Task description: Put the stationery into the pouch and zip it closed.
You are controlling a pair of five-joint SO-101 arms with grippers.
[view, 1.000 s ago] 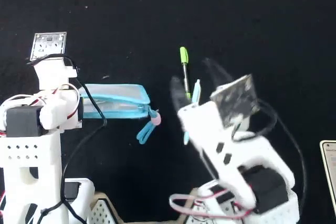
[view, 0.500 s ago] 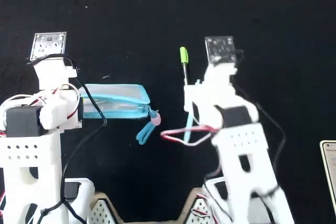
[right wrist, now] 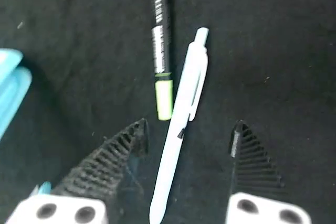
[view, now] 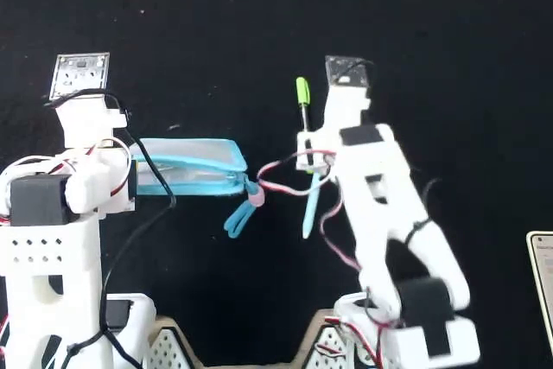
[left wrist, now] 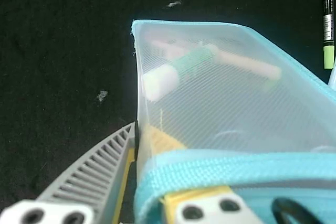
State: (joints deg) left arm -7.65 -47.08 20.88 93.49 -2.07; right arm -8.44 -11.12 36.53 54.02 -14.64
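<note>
Looking down over the black table [view: 467,58], the blue mesh pouch [view: 190,166] lay flat with its pull straps [view: 242,211] trailing off one end. The left gripper [view: 130,181] had its jaws clamped on the pouch's other end, and the wrist cam showed the pouch [left wrist: 226,103] edge pinched right in the left gripper [left wrist: 137,140]. Through the mesh you could make out a green-and-white stick [left wrist: 178,69] and a pale stick [left wrist: 247,64] already inside. Both pens were still out on the table, off the strap end of the pouch and apart from it. The white pen [view: 308,213] sat nearer the straps, and the green pen [view: 302,97] lay just beside it, a bit farther from the pouch. The right gripper [view: 311,166] hung right over the white pen with its jaws spread apart. From its own cam, the right gripper [right wrist: 190,128] had one fingertip on each side of the white pen [right wrist: 184,108], not pinching it. The green pen [right wrist: 160,40] lay alongside, outside the jaws. Couldn't tell if the fingertips touched the table.
</note>
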